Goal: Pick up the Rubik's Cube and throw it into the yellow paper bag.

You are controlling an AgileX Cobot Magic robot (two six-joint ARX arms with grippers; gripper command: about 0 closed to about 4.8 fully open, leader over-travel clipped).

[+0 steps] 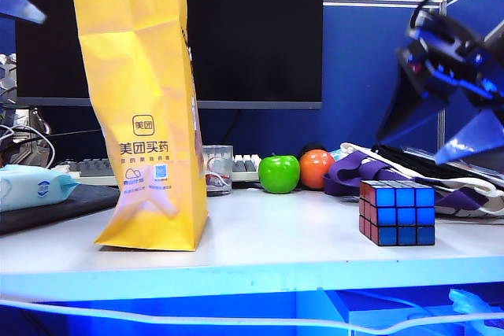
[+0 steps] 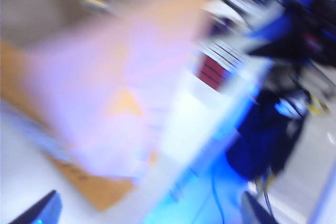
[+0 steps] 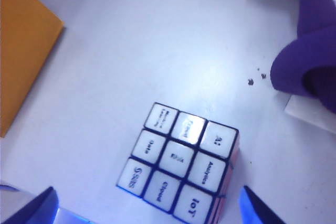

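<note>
Rubik's Cube (image 1: 398, 213) aside, the largest thing seen is the white table (image 1: 268, 234), and on its left side the yellow bag (image 1: 146, 108) is stood upright, tall and creased, with a dark square logo, Chinese characters and a small blue square printed low on its side. Behind it a dark monitor (image 1: 252, 29) is seen, with a keyboard (image 1: 246, 167) under it. A purple cloth (image 1: 354, 172) is heaped at the back right, just behind the cube. The cube is set on the table right of centre, well apart from the bag, with a blue face and a red face shown to the exterior camera and a white lettered face (image 3: 178, 161) turned up. A green apple (image 1: 279, 174) and an orange ball (image 1: 316, 168) are placed side by side at the back, between bag and cube, and a clear cup (image 1: 217, 169) is seen just beside the bag. The right gripper (image 3: 147, 205) is held above the cube, jaws spread wide to either side of it, nothing gripped. The left gripper (image 2: 147, 208) is seen up near the bag's top; its view is badly blurred, its fingertips are set far apart, and nothing is seen between them.
</note>
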